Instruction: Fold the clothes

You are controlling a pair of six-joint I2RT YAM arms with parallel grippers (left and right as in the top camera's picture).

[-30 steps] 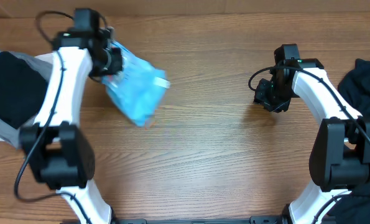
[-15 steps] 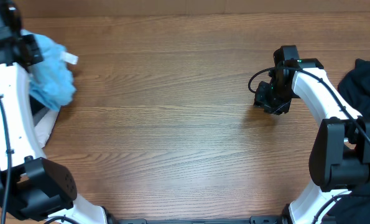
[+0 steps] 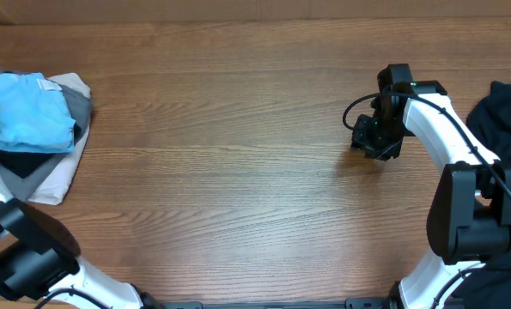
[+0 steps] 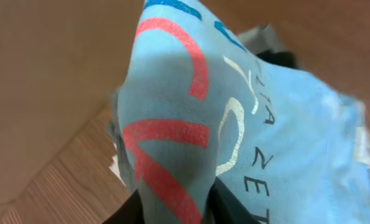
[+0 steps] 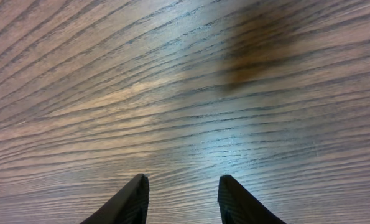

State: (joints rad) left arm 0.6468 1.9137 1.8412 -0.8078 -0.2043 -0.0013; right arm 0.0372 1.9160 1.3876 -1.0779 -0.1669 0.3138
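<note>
The sky-blue T-shirt [image 3: 27, 112] lies bunched on a pile of clothes at the table's far left edge, on top of a black garment [image 3: 15, 161] and a pale grey one [image 3: 62, 167]. In the left wrist view its red and dark lettering [image 4: 172, 130] shows in the middle of the frame. A fold of it runs down between the dark fingers [image 4: 228, 208] of my left gripper [image 4: 175, 205] and touches both. My right gripper [image 3: 371, 142] hovers low over bare wood right of centre. Its jaws [image 5: 181, 186] stand open with nothing between them.
More black clothes [image 3: 504, 116] lie heaped at the right edge, behind my right arm. The wooden tabletop [image 3: 238, 172] stretches between the two piles. My left arm's base [image 3: 178, 305] stands at the front left corner.
My left gripper carried the blue T-shirt from left of centre out to the far left edge and onto the pile there. The right arm has not moved.
</note>
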